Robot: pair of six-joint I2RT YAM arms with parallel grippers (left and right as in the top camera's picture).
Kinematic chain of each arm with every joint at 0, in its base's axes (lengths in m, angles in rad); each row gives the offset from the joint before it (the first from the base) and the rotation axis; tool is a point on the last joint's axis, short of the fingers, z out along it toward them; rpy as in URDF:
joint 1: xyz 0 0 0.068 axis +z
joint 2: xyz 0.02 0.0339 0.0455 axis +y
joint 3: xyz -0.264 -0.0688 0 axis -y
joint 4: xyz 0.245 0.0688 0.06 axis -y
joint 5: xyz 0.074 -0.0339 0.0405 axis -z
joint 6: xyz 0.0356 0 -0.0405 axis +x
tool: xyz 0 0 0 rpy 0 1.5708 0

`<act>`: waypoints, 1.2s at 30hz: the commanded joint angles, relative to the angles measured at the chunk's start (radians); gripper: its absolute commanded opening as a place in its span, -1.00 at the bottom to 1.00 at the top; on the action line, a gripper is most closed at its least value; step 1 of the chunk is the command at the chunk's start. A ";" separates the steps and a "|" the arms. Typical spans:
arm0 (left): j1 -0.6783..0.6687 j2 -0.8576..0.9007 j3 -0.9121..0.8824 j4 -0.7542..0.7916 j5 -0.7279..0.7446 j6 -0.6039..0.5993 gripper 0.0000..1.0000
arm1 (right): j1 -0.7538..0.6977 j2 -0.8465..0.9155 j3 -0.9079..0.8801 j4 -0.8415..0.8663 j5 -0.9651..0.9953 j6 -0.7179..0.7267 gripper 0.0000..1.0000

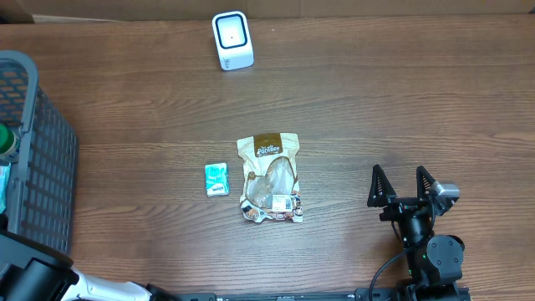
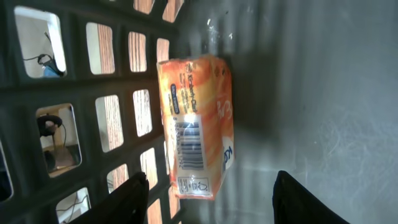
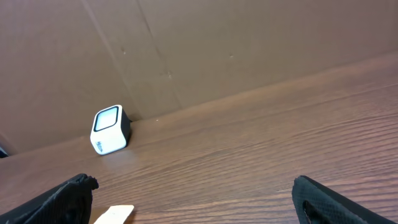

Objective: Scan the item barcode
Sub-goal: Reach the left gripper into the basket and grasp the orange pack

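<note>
In the left wrist view an orange packet (image 2: 196, 124) with a black barcode on a white patch lies against the basket's lattice wall (image 2: 81, 81). My left gripper (image 2: 211, 199) is part open, its dark fingers (image 2: 127, 199) standing on either side of the packet's near end and apart from it. From overhead that gripper is out of the picture at the lower left. The white scanner (image 1: 231, 40) stands at the table's far edge and shows as the scanner (image 3: 110, 129) in the right wrist view. My right gripper (image 1: 405, 182) is open and holds nothing at the front right.
A beige snack bag (image 1: 269, 177) and a small green pack (image 1: 216, 179) lie mid-table. A green object (image 1: 7, 142) shows in the basket. A brown cardboard wall (image 3: 249, 50) backs the table. A pale bag corner (image 3: 115, 214) shows near the right gripper's left finger.
</note>
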 commanded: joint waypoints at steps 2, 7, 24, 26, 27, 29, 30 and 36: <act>0.000 0.034 -0.008 0.021 -0.051 -0.025 0.07 | -0.002 -0.009 -0.011 0.004 0.003 0.000 1.00; 0.000 0.077 -0.009 0.040 -0.050 -0.025 0.08 | -0.002 -0.009 -0.011 0.004 0.003 0.000 1.00; -0.009 0.134 0.078 0.002 0.055 -0.024 -0.91 | -0.002 -0.009 -0.011 0.004 0.003 0.000 1.00; -0.021 0.127 0.135 -0.028 0.119 -0.024 -0.91 | -0.002 -0.009 -0.011 0.004 0.003 0.000 1.00; -0.028 0.123 0.163 -0.040 0.156 -0.019 -0.92 | -0.002 -0.009 -0.011 0.004 0.003 0.000 1.00; -0.048 0.110 0.221 -0.063 0.231 -0.001 -0.91 | -0.002 -0.009 -0.011 0.004 0.003 0.000 1.00; -0.062 0.100 0.251 -0.074 0.270 0.011 -0.91 | -0.002 -0.009 -0.011 0.004 0.003 0.000 1.00; -0.169 0.007 0.383 -0.104 0.356 0.013 -0.92 | -0.002 -0.009 -0.011 0.004 0.003 0.000 1.00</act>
